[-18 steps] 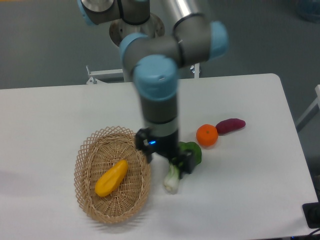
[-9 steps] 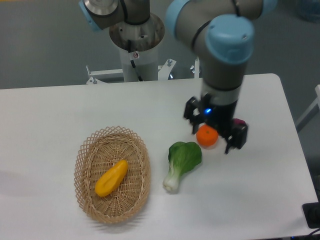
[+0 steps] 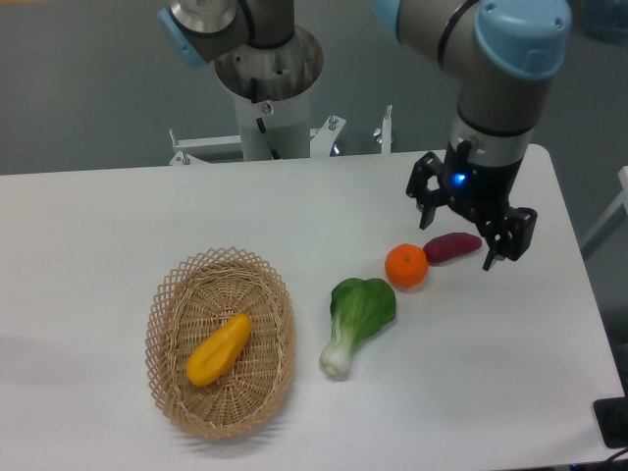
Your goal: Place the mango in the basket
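The mango lay inside the basket, well left of the gripper, whose spread, empty fingers hung above the purple vegetable.

**Arm reaching right, gripper spread and empty**

The arm rises from its round base at the back edge and bends over to the right side of the scene, with the grey wrist column and its pale blue cap pointing straight down. The gripper hangs below it, a small blue light glowing on its black body. Its two black fingers stand well apart, holding nothing. How high the fingertips hang is hard to judge from this angle
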`<action>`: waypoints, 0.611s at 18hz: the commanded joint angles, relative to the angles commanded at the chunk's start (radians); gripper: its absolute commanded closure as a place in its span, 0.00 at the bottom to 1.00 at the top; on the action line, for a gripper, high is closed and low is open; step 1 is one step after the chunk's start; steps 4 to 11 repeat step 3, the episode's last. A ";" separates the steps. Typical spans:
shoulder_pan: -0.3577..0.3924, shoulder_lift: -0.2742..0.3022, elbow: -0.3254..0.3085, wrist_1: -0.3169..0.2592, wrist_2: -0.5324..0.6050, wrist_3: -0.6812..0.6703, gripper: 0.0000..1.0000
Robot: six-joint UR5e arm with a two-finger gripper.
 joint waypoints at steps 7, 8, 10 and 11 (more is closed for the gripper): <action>0.000 0.000 0.000 0.002 -0.003 0.002 0.00; 0.000 0.000 0.000 0.002 -0.003 0.002 0.00; 0.000 0.000 0.000 0.002 -0.003 0.002 0.00; 0.000 0.000 0.000 0.002 -0.003 0.002 0.00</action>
